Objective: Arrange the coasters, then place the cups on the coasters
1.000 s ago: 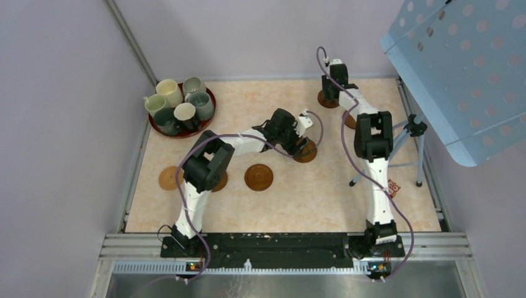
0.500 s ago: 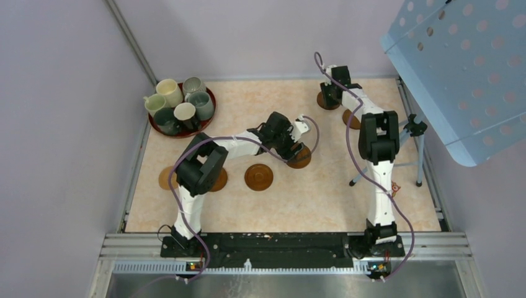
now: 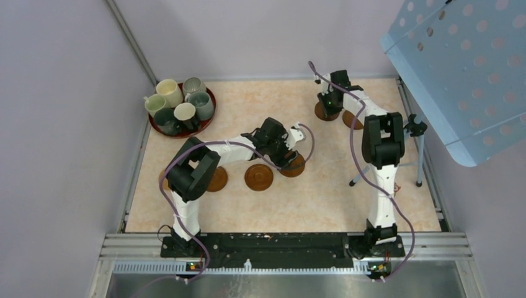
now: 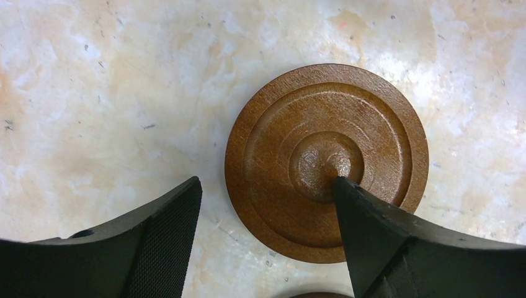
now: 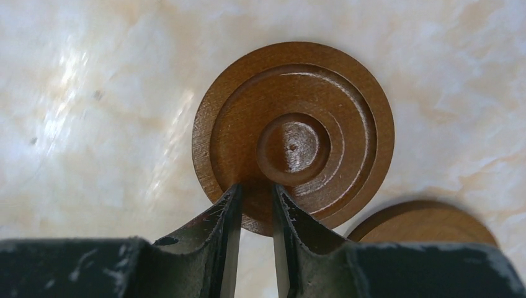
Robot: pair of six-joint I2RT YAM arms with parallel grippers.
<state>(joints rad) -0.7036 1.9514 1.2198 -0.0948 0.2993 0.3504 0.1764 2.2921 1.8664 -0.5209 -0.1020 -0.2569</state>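
Note:
Several cups [image 3: 180, 104] stand together on the dark red tray [image 3: 213, 99] at the back left. My left gripper [image 3: 287, 156] [image 4: 267, 181] is open, one fingertip [image 4: 347, 189] resting on the centre of a brown coaster [image 3: 293, 167] [image 4: 327, 162], the other on bare table. My right gripper [image 3: 327, 104] [image 5: 254, 189] is shut, its tips pressing on the near rim of a back coaster [image 3: 325, 112] [image 5: 293, 133]. Another coaster [image 3: 352, 119] [image 5: 428, 223] lies just right of it. More coasters [image 3: 258, 177] [image 3: 216, 179] lie in a near row; the leftmost is mostly hidden by my left arm.
A tripod [image 3: 412, 131] stands on the table near its right edge under a blue perforated panel [image 3: 459, 74]. Walls close in the left and back. A metal rail [image 3: 285, 242] runs along the near edge.
The left gripper slid its coaster toward the near left, closer to the row. The right gripper closed and drew its coaster a little toward the near side.

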